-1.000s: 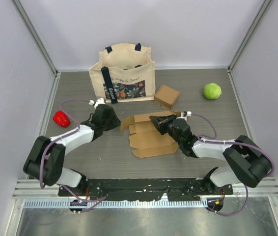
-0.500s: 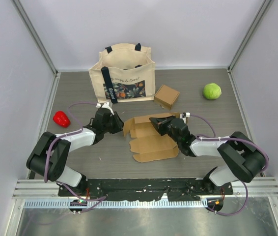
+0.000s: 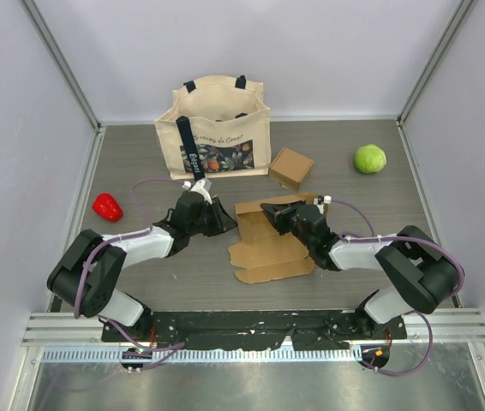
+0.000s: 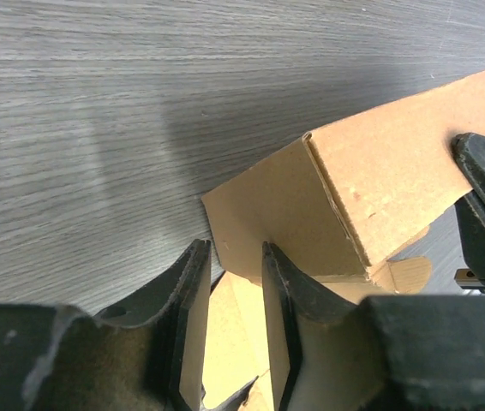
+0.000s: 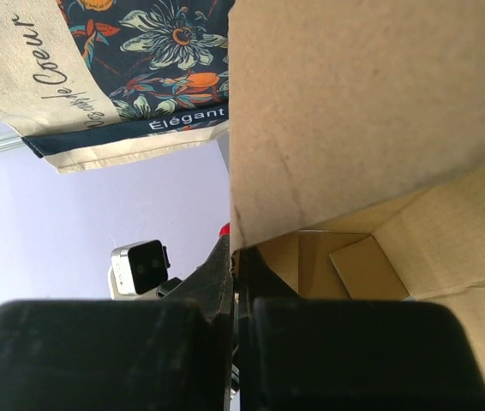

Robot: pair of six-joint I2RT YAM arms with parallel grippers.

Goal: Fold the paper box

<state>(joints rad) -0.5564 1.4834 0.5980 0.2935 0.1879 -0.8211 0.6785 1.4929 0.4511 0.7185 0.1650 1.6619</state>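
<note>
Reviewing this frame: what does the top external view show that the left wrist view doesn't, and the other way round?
Only the top external view: the tote bag, the small closed box, the green ball and the red object.
Only the left wrist view: the left pincer up close, its fingers apart at the lower edge of a raised flap.
Both: the paper box, the grey table and the right pincer at the box.
</note>
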